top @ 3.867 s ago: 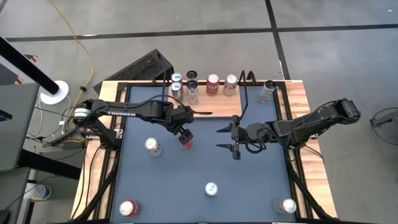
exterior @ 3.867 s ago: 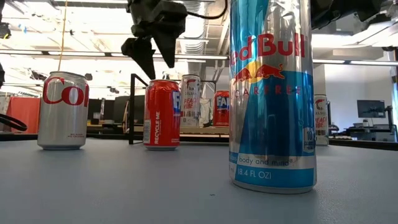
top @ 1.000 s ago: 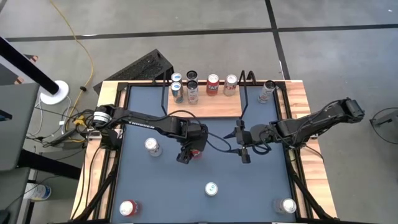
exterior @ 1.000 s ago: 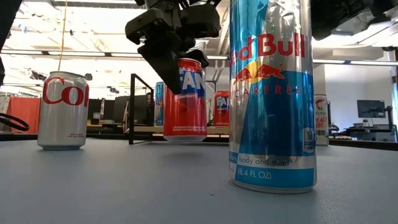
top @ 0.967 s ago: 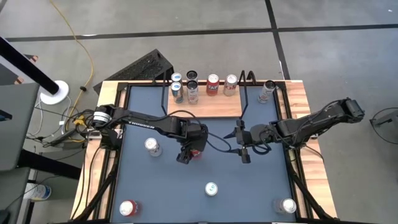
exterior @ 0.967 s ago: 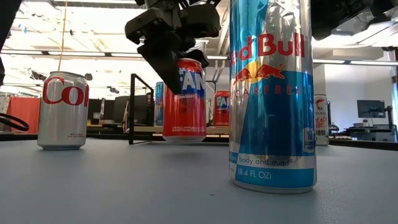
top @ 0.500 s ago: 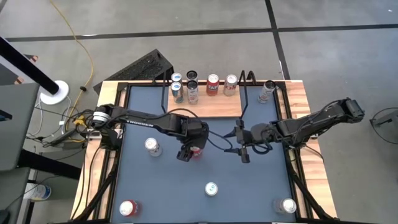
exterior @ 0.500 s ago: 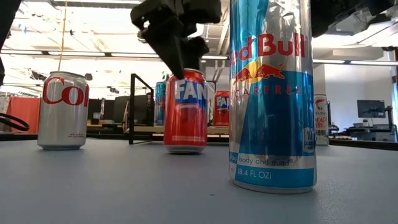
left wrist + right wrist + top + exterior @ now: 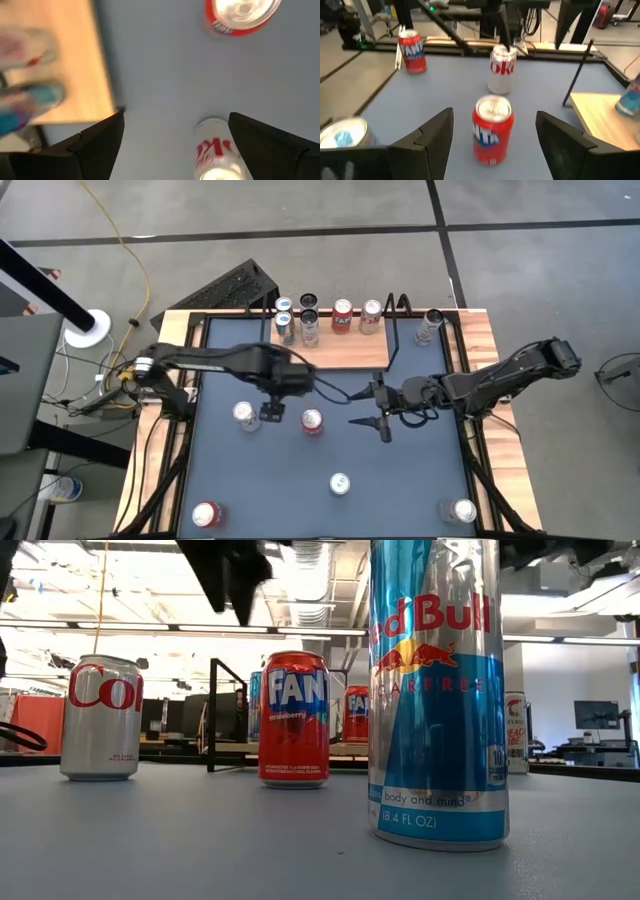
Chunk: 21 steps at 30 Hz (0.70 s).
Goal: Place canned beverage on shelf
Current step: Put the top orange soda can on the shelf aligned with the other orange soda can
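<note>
The red Fanta can [image 9: 312, 421] stands upright on the dark-blue tabletop [image 9: 400, 480], free of both grippers. The left gripper [image 9: 271, 412] hangs above the table just beside it, fingers spread wide with nothing between them; in its wrist view the Fanta's shiny top [image 9: 242, 15] sits ahead of the open fingers and a Coke can [image 9: 216, 150] lies between them, lower down on the table. That silver Coke can [image 9: 244, 415] is just on the gripper's other side from the Fanta. The right gripper [image 9: 372, 410] waits on the far side of the Fanta, pointed toward it, its fingers apart and empty; its wrist view looks straight at the Fanta [image 9: 491, 130] with the Coke can [image 9: 501, 70] behind.

Beyond both grippers, at the table's back edge, the shelf [image 9: 335, 345] carries a row of cans [image 9: 342, 315] between its black wire frames. From table height a tall Red Bull can [image 9: 436, 690] fills the foreground, with the Fanta [image 9: 294, 720] behind it.
</note>
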Motion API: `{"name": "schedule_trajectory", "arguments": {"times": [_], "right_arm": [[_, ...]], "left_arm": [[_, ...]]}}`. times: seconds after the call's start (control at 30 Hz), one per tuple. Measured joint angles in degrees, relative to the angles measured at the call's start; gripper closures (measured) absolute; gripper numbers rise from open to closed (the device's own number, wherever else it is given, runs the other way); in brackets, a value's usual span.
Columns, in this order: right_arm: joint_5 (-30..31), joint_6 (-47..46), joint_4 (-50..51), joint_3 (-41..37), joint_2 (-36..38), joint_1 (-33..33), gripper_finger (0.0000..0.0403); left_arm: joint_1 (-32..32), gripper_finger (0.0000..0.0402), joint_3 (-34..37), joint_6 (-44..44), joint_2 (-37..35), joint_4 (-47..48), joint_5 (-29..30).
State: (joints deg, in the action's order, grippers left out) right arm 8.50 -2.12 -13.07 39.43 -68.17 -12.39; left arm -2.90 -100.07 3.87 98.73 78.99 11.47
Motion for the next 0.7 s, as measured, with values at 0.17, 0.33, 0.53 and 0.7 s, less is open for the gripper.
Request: {"name": "schedule_trajectory", "arguments": {"times": [0.17,0.33,0.53,0.7], "right_arm": [[-2.6,0.2,0.4,4.4,-5.5,0.2,0.0132],[-2.7,1.1,3.9,9.1,-8.8,0.8,0.0132],[-4.5,0.6,6.1,11.8,-11.3,2.5,0.0132],[-5.3,-0.9,6.1,14.0,-16.1,3.8,0.0132]], "left_arm": [[-0.5,0.0064,11.8,-2.4,-16.0,-11.8,0.9],[-1.6,0.0065,32.1,-3.7,-35.8,-35.8,0.8],[-2.0,0.0065,55.5,-4.8,-57.0,-62.1,0.8],[-2.0,0.0065,68.6,-6.1,-71.4,-72.7,1.0]]}}
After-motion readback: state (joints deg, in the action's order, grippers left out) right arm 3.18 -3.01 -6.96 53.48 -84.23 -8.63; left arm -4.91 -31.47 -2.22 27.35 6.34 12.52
